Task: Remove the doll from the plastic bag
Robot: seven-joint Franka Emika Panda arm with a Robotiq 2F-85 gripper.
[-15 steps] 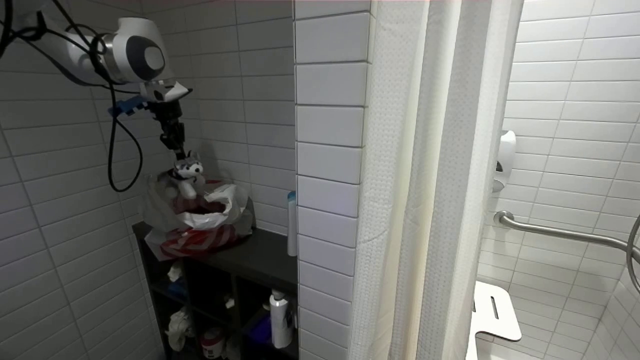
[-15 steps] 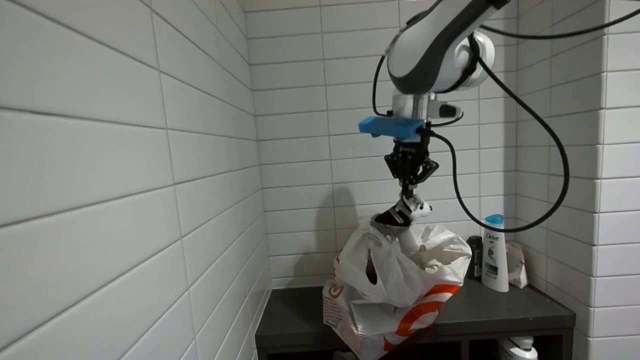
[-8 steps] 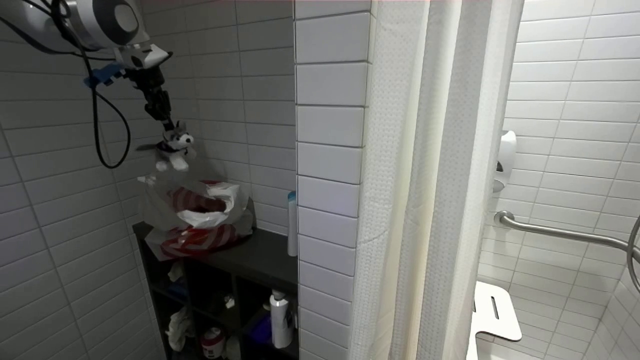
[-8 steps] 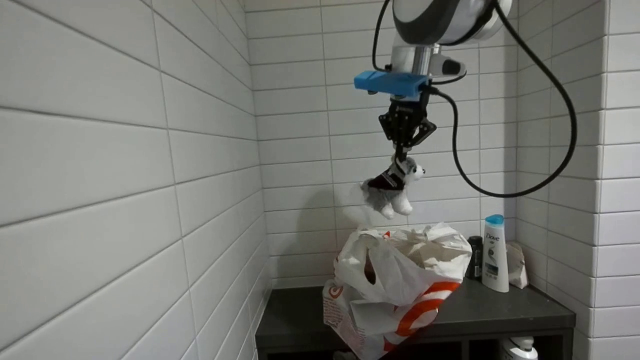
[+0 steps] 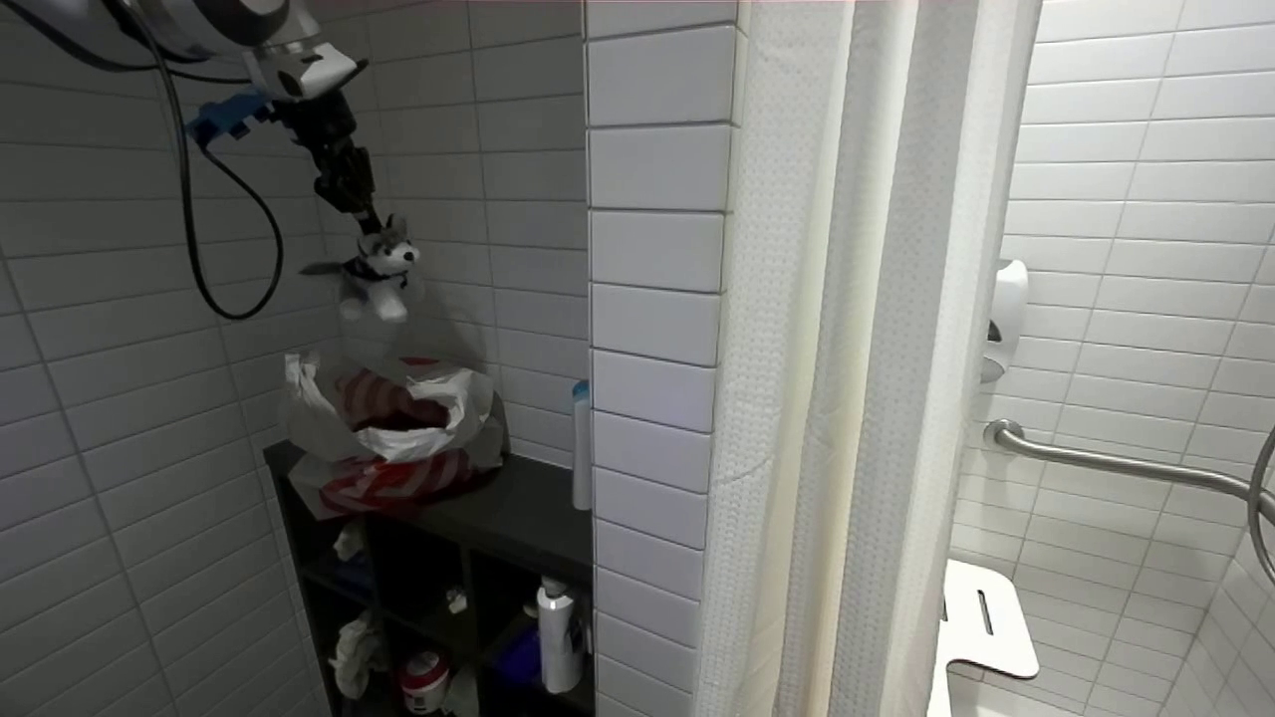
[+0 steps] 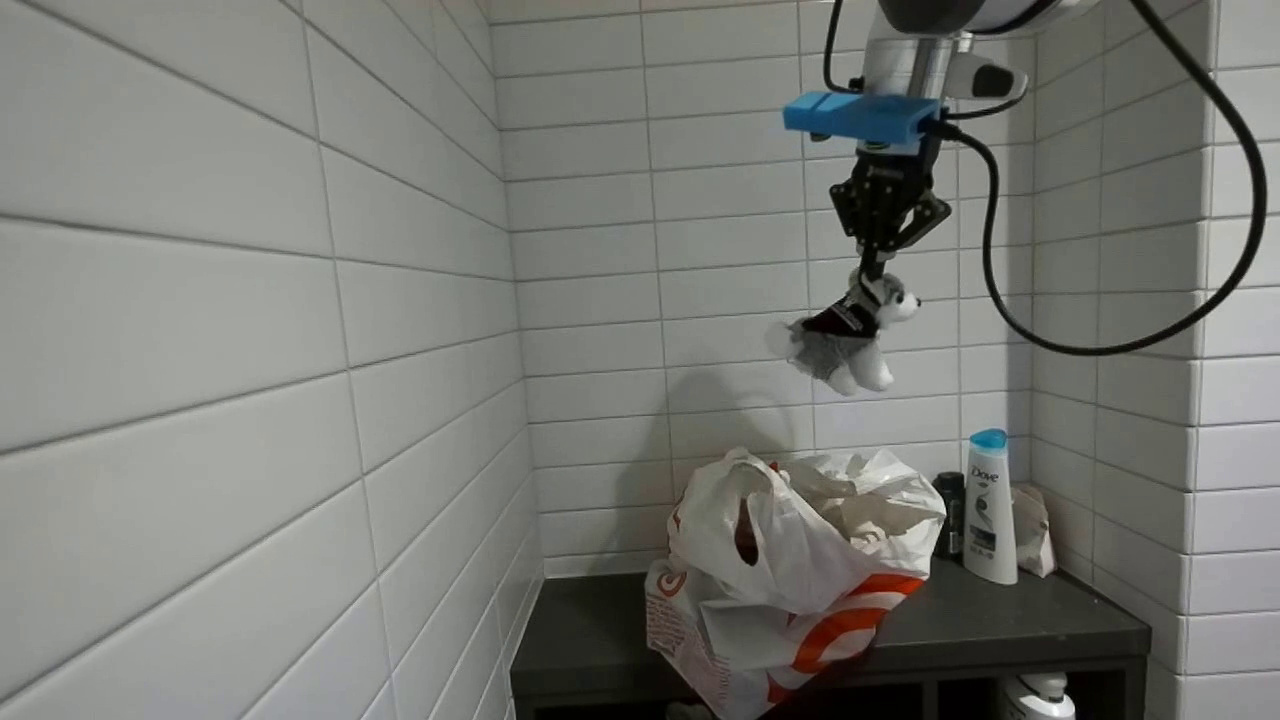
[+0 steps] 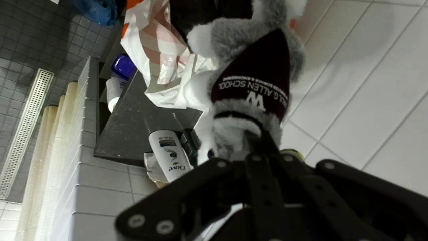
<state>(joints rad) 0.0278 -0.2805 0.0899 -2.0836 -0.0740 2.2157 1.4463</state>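
Gripper (image 6: 873, 270), black and two-fingered, clamps a grey-and-white plush husky doll (image 6: 842, 345), apparently by the nape, well above the crumpled white-and-red plastic bag (image 6: 815, 580) on the dark grey shelf (image 6: 1020, 615).

doll (image 6: 842, 340): grey-white plush dog, aloft | plastic bag (image 6: 785, 580): below, rumpled, contents unclear

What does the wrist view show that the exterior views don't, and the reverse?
Only the wrist view: the long floor drain and readable lettering on the vest.
Only the exterior views: the blue block mounted above the gripper and, in an exterior view, the grab bar.
Shared: the toy dog in the gripper, the plastic bag and the shampoo bottle.
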